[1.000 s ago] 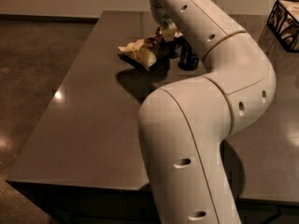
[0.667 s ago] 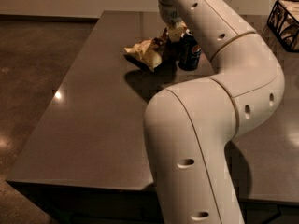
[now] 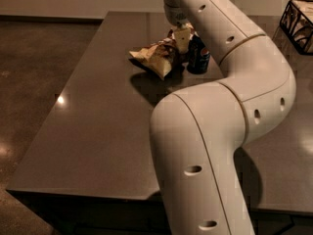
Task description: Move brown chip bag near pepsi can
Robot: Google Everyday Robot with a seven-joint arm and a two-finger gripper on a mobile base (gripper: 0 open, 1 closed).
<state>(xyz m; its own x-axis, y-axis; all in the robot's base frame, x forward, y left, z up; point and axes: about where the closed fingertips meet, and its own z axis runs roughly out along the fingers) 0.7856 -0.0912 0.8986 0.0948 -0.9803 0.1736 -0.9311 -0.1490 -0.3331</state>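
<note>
We are holding our gripper (image 3: pixel 181 39) over the far middle of the surface (image 3: pixel 93 131), jaws open at the right end of the brown chip bag (image 3: pixel 154 58), just left of the pepsi can (image 3: pixel 198 58). Our arm (image 3: pixel 244 97) is partly hiding the can, and a wire basket (image 3: pixel 297 14) is sitting far right.

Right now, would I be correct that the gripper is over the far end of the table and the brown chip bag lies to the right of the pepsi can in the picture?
Not quite. The brown chip bag lies to the left of the pepsi can in the picture, not to the right, as the camera view shows. The rest holds: the gripper is over the far end of the table.
</note>
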